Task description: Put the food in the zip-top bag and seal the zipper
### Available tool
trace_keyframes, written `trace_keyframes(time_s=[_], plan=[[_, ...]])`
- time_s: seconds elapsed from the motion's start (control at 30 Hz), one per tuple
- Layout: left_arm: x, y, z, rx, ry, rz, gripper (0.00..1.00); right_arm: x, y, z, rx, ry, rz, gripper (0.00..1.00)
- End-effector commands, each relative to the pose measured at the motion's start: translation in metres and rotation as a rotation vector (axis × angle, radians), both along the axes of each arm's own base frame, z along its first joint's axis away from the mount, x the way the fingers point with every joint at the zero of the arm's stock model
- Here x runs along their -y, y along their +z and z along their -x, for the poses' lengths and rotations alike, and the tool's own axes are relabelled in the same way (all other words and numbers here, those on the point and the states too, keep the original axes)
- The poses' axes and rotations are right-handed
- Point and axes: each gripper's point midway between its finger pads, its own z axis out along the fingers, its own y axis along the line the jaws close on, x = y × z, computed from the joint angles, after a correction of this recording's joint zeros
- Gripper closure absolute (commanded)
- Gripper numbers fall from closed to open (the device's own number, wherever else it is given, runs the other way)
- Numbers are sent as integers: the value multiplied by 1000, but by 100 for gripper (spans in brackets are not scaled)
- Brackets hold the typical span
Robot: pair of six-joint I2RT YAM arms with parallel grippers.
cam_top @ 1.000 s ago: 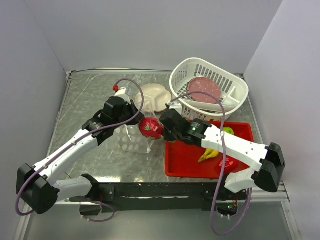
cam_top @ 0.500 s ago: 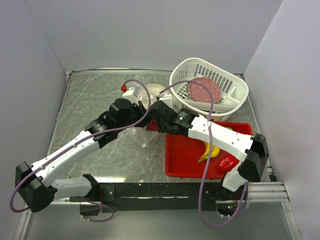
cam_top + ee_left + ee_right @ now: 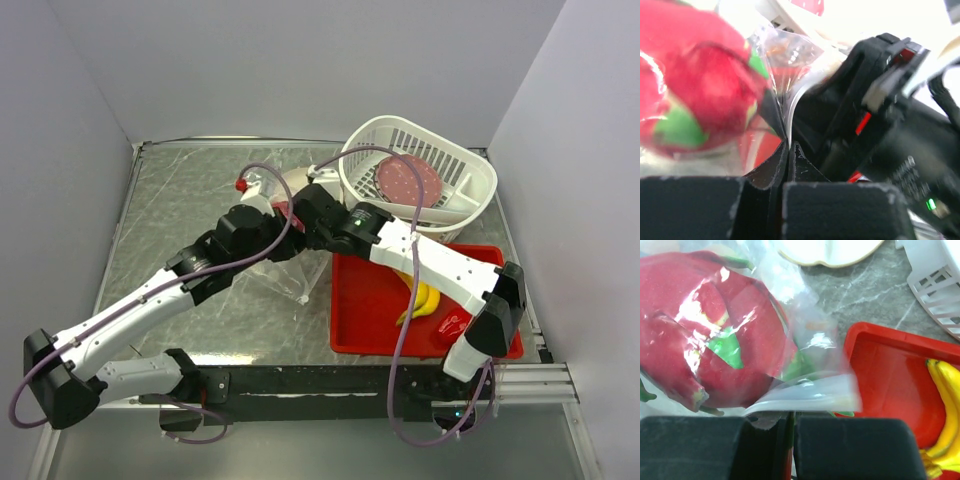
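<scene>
Walled tabletop; left gripper, right gripper pinch zip-top bag edges.

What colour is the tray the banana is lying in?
Red; the tray shows best in the top external view.

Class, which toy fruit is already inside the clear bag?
The pink-red dragon fruit, seen through the zip-top bag; the yellow banana lies bare in the red tray.

Pink-red dragon fruit with green scales, covered by the crumpled clear zip-top bag, yellow banana laid in red tray, apart.
</scene>
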Motion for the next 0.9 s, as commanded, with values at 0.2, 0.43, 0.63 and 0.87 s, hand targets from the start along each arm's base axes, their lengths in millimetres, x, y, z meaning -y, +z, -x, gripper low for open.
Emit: trace_keyframes(time_s=[0.2,0.43,0.63,0.87], plan=[[-15,50,4,18,134,248,99,-20,71,-8,170,10,-357,78],[-14,62,0,35,152,284,99,-10,77,5,189,37,-415,55],[-29,45,-12,48,234,185,99,1,104,21,219,101,-449,46],[-86,46,-18,131,376,-89,99,47,97,31,248,23,-364,40]])
